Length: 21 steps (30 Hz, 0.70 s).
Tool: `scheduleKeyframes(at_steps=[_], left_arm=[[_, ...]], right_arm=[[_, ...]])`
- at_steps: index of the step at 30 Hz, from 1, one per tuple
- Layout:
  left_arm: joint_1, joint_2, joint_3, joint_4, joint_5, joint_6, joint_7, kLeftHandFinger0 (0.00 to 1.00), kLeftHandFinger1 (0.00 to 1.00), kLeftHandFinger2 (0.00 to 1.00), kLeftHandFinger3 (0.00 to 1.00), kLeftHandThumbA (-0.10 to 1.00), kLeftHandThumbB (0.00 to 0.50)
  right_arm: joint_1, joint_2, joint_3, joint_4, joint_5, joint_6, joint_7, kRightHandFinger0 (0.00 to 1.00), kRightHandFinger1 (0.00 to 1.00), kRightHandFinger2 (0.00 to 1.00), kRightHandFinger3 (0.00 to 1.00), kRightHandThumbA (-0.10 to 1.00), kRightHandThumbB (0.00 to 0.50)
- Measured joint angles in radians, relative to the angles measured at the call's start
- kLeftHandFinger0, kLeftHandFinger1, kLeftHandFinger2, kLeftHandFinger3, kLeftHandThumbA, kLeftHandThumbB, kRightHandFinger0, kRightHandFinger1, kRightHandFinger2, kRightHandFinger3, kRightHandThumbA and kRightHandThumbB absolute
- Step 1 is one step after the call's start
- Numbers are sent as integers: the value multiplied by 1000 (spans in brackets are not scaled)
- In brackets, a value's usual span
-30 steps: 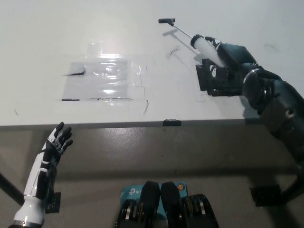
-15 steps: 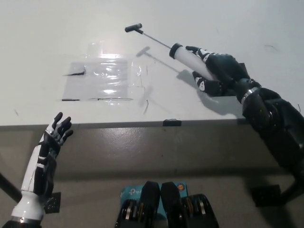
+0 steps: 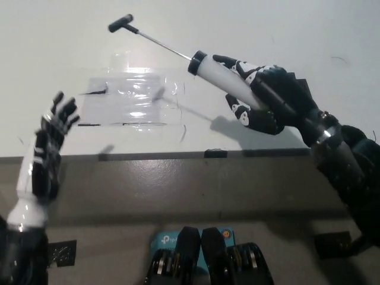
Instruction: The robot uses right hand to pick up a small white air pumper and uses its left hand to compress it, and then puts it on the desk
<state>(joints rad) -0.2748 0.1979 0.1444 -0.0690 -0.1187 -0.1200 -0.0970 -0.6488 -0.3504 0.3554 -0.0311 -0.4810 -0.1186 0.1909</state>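
Note:
My black right hand (image 3: 267,98) is shut on the white barrel of the small air pumper (image 3: 217,71) and holds it tilted above the white desk (image 3: 285,29). The pumper's thin rod runs up and left to a black T-handle (image 3: 120,24), fully drawn out. My white left hand (image 3: 50,133) is raised at the left by the desk's front edge, fingers spread and holding nothing, well apart from the handle.
A clear plastic sheet (image 3: 130,98) is taped flat on the desk under the pumper's rod. A small black tab (image 3: 215,153) sits on the desk's front edge. Grey floor lies below the edge.
My right hand has lifted the pumper off the desk and carried it left and toward me. My left hand has risen further above desk height.

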Motion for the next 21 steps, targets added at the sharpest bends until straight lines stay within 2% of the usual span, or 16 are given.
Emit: scheduleKeyframes(at_steps=[4, 6, 14, 17, 21], left_arm=[[-80, 0, 33, 39, -23, 21, 10, 1000, 1000, 1000, 1000, 1000, 198], [-112, 0, 43, 54, -30, 30, 10, 1000, 1000, 1000, 1000, 1000, 199], [-156, 1, 71, 79, -64, 61, 9, 1000, 1000, 1000, 1000, 1000, 242], [-156, 2, 70, 76, -76, 81, 9, 1000, 1000, 1000, 1000, 1000, 254], [-156, 7, 64, 63, -87, 102, 7, 1000, 1000, 1000, 1000, 1000, 265]], right_arm=[[29, -5, -8, -107, 20, 12, 40, 0, 435, 790, 809, -100, 176], [37, -5, -8, -156, 24, 23, 62, 0, 426, 788, 802, -100, 165], [68, -5, -9, -243, 43, 59, 129, 0, 385, 760, 781, -100, 183], [98, -6, -10, -263, 42, 62, 143, 0, 372, 747, 761, -100, 158], [136, -6, -9, -274, 40, 61, 158, 0, 358, 743, 739, -100, 177]])
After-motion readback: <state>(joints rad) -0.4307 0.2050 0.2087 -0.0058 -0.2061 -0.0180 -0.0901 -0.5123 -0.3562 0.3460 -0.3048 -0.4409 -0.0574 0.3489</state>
